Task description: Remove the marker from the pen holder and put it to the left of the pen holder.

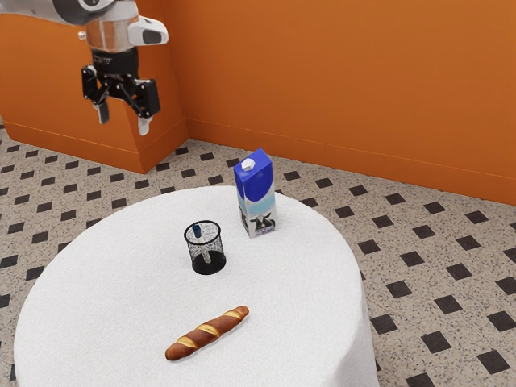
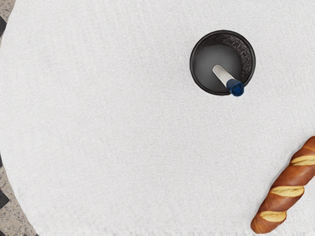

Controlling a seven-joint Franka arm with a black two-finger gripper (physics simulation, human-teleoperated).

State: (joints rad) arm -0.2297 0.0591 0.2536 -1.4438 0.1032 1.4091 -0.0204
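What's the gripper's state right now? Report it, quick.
Gripper: open, holding nothing, raised clear of the table.

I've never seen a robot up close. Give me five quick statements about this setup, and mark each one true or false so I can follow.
1. The marker is in the holder. True.
2. The marker's blue end points down into the holder. False: the blue end is up, by the rim.
3. The end effector is shut on the marker. False: it is open, well away from the marker.
4. The carton stands upright on the table. True.
5. The bread leans against the carton. False: it lies on the white cloth, apart from the carton, with the holder also standing clear of it.
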